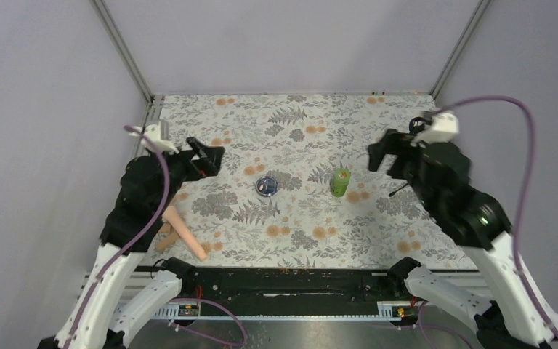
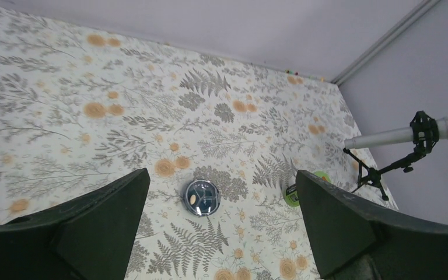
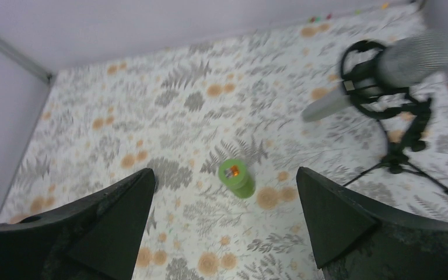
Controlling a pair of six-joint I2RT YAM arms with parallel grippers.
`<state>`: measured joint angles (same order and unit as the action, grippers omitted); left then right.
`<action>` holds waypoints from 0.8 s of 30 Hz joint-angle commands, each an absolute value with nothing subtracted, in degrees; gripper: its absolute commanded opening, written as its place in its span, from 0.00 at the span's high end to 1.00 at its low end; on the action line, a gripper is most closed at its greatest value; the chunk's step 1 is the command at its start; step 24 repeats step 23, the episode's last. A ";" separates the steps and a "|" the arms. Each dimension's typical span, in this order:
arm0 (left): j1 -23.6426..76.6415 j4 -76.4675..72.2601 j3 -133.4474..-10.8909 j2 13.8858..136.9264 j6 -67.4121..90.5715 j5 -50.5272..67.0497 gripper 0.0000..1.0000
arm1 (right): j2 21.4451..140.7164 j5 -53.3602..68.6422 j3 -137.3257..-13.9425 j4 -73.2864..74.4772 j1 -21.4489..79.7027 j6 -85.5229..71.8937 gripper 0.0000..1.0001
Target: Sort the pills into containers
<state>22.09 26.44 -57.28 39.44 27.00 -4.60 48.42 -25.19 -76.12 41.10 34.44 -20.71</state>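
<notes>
Nearest the arm bases, on the left side of the table (image 1: 407,156), lie the pink rods (image 1: 184,233), well apart from everything else.

Further in, the blue jar (image 1: 267,186) sits near the middle of the table, and the green bottle (image 1: 341,182) stands upright to its right, clear of it. The left gripper (image 1: 207,153) and the right gripper (image 1: 381,149) hang above the table, one on each side of the pair. Both have their fingers spread wide and hold nothing.

No loose pill shows on the table, though the orange flowers in the pattern could hide one. I judge the sorting to be done or nearly done.

The overhead view gives the layout but not what the containers hold. The left wrist view looks into the jar and shows a pale orange piece inside. The right wrist view looks down the bottle's open mouth at something orange. Both wrist views also show a microphone (image 3: 385,70) on a small stand at the right, which is barely visible from above. A few tiny coloured specks (image 3: 321,17) lie at the far edge, too small to name.
</notes>
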 commanded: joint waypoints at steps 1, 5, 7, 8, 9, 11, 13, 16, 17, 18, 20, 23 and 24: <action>21.97 36.09 -60.27 32.05 25.68 -10.35 0.01 | 38.79 -42.07 -79.88 48.82 34.05 -18.91 0.01; 21.96 42.82 -61.66 25.13 27.82 -10.91 0.01 | 31.26 -47.97 -83.73 51.26 34.10 -17.76 0.01; 21.97 45.09 -61.87 21.55 29.61 -11.25 0.01 | 28.58 -48.74 -85.22 52.13 34.10 -17.60 0.00; 21.91 45.74 -61.71 19.99 30.01 -10.84 0.01 | 27.40 -48.71 -85.74 52.35 34.06 -17.33 0.00; 21.90 46.33 -61.55 18.63 30.36 -10.33 0.01 | 26.55 -48.62 -86.29 52.95 34.07 -17.32 0.01; 21.97 47.69 -61.21 16.70 30.72 -9.48 0.01 | 25.16 -48.28 -87.46 54.37 34.10 -17.48 0.00; 21.96 48.81 -60.66 15.34 31.20 -9.54 0.01 | 24.09 -47.42 -87.89 55.82 34.09 -17.49 0.01; 21.97 49.41 -59.57 13.30 31.86 -9.52 0.01 | 22.16 -45.61 -87.64 56.87 34.10 -17.25 0.01; 21.93 49.53 -59.32 12.73 31.98 -9.68 0.01 | 21.66 -44.93 -87.56 57.06 34.08 -16.95 0.01; 21.92 49.50 -58.57 12.12 32.22 -9.85 0.01 | 21.15 -44.52 -87.48 57.42 34.07 -16.80 0.00; 21.97 49.44 -57.98 11.25 32.43 -9.16 0.01 | 20.55 -44.25 -87.51 58.63 34.08 -17.29 0.00; 21.93 49.97 -58.06 10.02 33.16 -9.65 0.01 | 20.04 -42.05 -87.63 60.23 34.08 -18.84 0.00; 21.93 49.97 -58.06 10.02 33.16 -9.65 0.01 | 20.04 -42.05 -87.63 60.23 34.08 -18.84 0.00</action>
